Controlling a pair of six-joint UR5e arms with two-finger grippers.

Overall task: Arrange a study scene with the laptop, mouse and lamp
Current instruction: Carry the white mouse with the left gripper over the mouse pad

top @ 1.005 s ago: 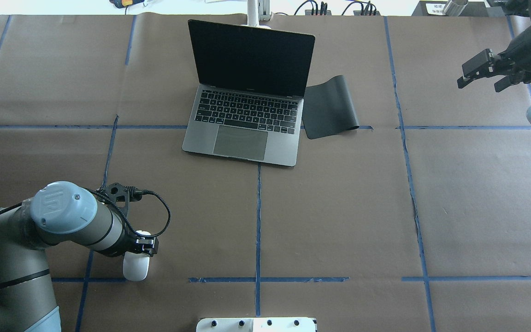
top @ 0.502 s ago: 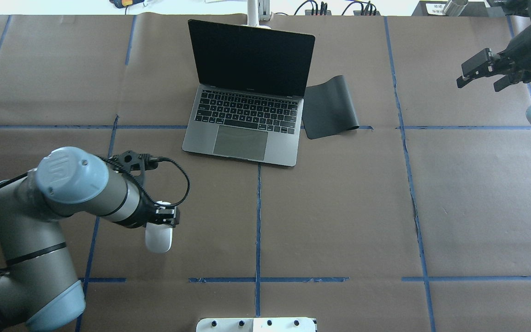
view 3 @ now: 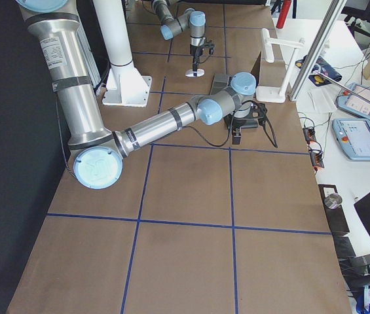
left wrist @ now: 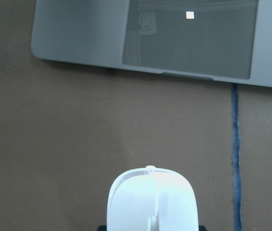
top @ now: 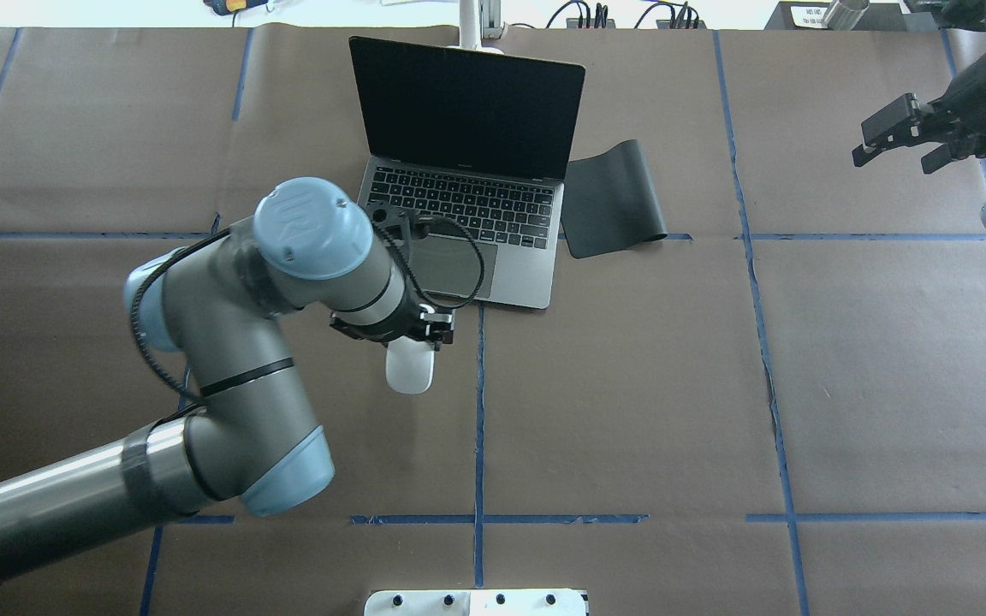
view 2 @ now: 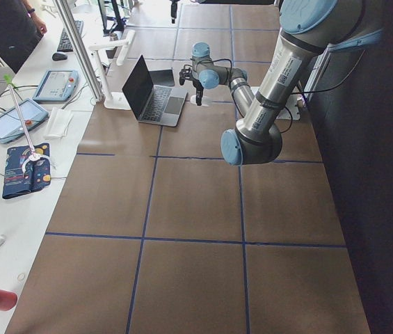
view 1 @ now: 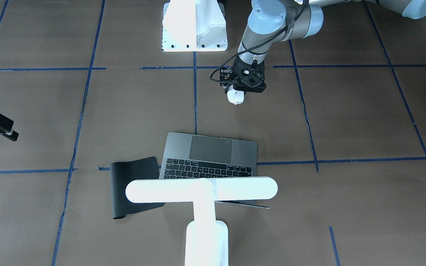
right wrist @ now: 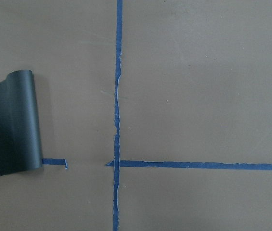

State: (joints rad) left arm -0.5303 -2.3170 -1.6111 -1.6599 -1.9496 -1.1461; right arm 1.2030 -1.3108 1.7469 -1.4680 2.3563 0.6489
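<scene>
**A:** What is the left gripper [top: 431,328] doing?
**B:** Its fingers pinch the small flat white oval mouse [top: 409,370], with the slim grey metal laptop [top: 467,205] just ahead of them.
**A:** Any advice?
**B:** Swing it to the fingers' right, towards the black flexible mat [top: 611,198], and lower it flat. The right gripper [top: 891,154] hangs with its fingers spread.

left gripper [top: 433,329] carrying mouse [top: 409,370] across table, now near laptop [top: 459,214] front edge
</scene>
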